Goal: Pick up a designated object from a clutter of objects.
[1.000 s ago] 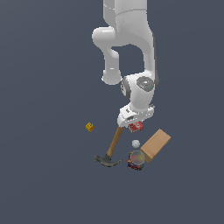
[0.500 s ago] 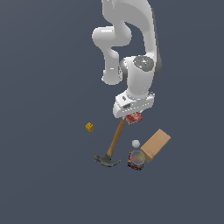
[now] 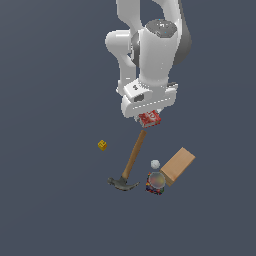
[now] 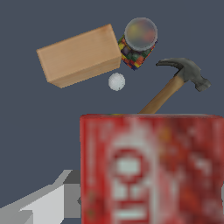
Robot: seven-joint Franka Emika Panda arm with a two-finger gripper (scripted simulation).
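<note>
Operator: What is the gripper (image 3: 149,116) doing?

Technician: It is clamping the small flat red box with white lettering (image 3: 150,119), which is hanging clear above the upper end of the wooden-handled hammer (image 3: 129,164).

Operator: Risks?

Technician: Probably slippage. If the grip is shallow, the box is dropping onto the hammer, the small white ball (image 3: 155,163) or the clear round jar (image 3: 156,182) beside it, near the tan wooden block (image 3: 177,165).

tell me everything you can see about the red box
The red box is small, flat and rectangular, red with blurred white lettering, seemingly printed cardboard. It hangs in the claw, lifted clear of the surface, above the upper end of the hammer handle. In the wrist view it fills the foreground, partly hiding that handle. Only the claw touches it.
</note>
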